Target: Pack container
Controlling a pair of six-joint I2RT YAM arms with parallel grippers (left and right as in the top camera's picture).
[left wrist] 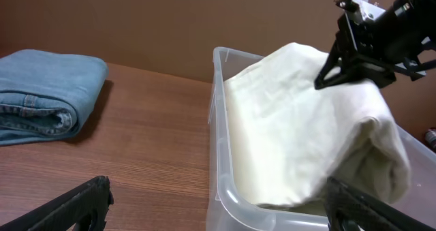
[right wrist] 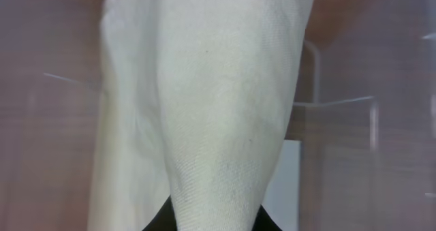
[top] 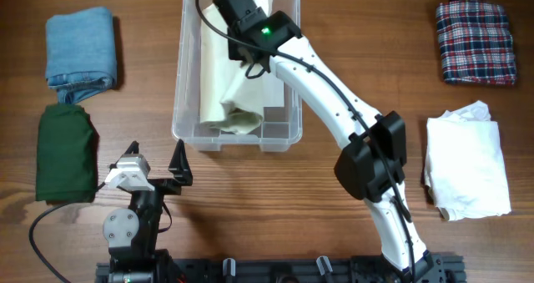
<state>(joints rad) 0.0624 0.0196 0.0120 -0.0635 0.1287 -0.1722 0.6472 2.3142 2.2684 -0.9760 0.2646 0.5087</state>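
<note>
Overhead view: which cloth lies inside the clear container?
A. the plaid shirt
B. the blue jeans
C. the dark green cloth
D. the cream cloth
D: the cream cloth is the only fabric lying within the walls of the container.

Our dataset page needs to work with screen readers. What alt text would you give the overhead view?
The right gripper pinches a cream cloth draped into a clear container, while the left gripper rests open in front of it. Folded jeans and a green garment lie to the left, a plaid cloth and a white cloth to the right.
</note>
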